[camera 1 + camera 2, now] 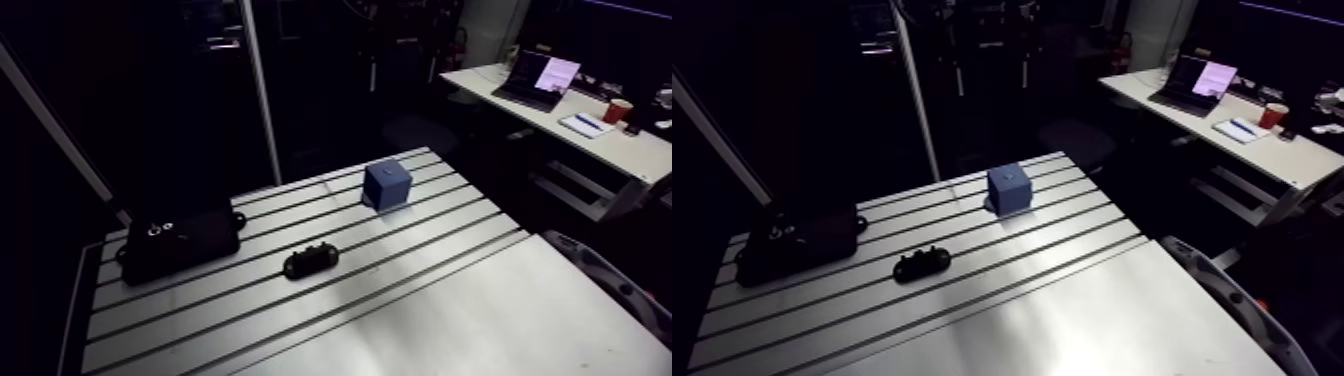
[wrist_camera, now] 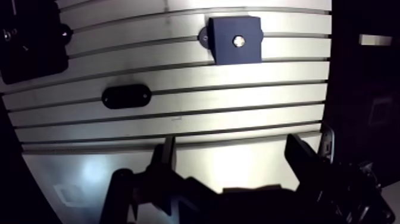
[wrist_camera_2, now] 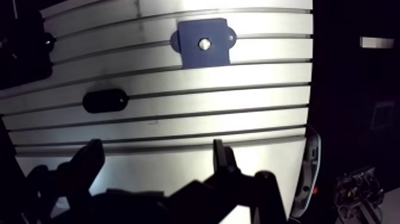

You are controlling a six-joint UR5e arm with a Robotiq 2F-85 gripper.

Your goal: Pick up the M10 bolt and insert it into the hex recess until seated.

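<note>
A blue block stands on the slotted table toward the far side. The wrist view shows a small shiny round spot at the centre of its top face; I cannot tell whether that is a bolt head or a recess. A flat black holder lies at the far left with two small shiny pieces on it. My gripper hangs high over the near part of the table, open, with nothing between its fingers. The blue block is well ahead of it. The arm view does not show the gripper.
A small black oblong piece lies between the holder and the blue block, ahead of the gripper and to one side. A smooth plate covers the near part of the table. A grey curved object sits beside the table's right edge.
</note>
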